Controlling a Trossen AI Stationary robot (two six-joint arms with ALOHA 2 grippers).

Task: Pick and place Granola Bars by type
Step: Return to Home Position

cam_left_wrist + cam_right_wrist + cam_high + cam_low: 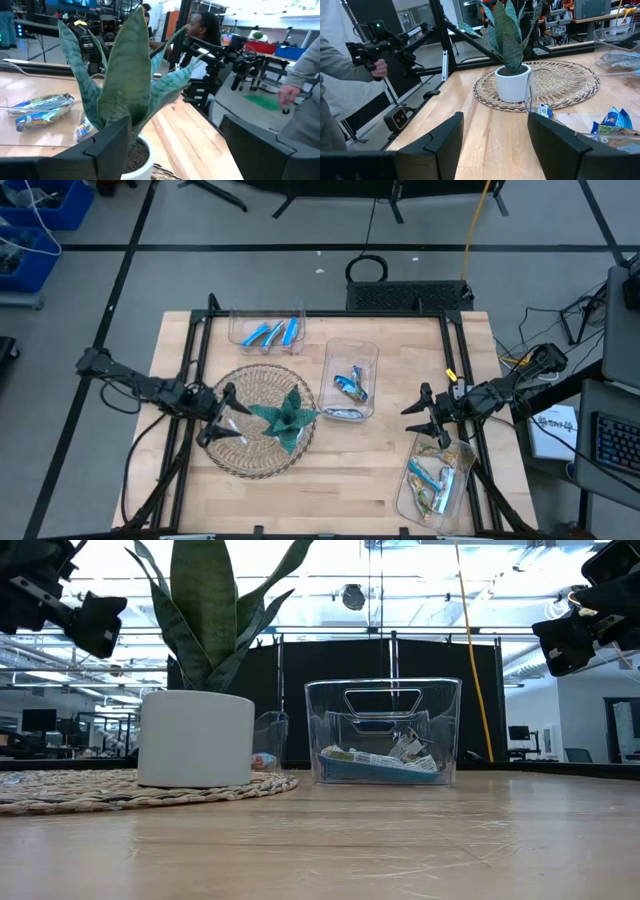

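Granola bars lie in three clear bins: blue ones in the far bin (268,333), silver-blue ones in the middle bin (349,387) (380,762), and blue and greenish-gold ones in the near right bin (432,483). My left gripper (221,416) (180,150) is open and empty. It hovers over the woven mat just left of the potted plant (286,418) (125,80). My right gripper (424,416) (495,145) is also open and empty, raised above the table between the middle bin and the near right bin, fingers pointing toward the table's left.
The plant in its white pot (195,738) stands on the round woven mat (258,422) at the table's centre left. Bare wood shows along the near edge (340,490). A person's hand (376,66) holds a rig beyond the table's near side.
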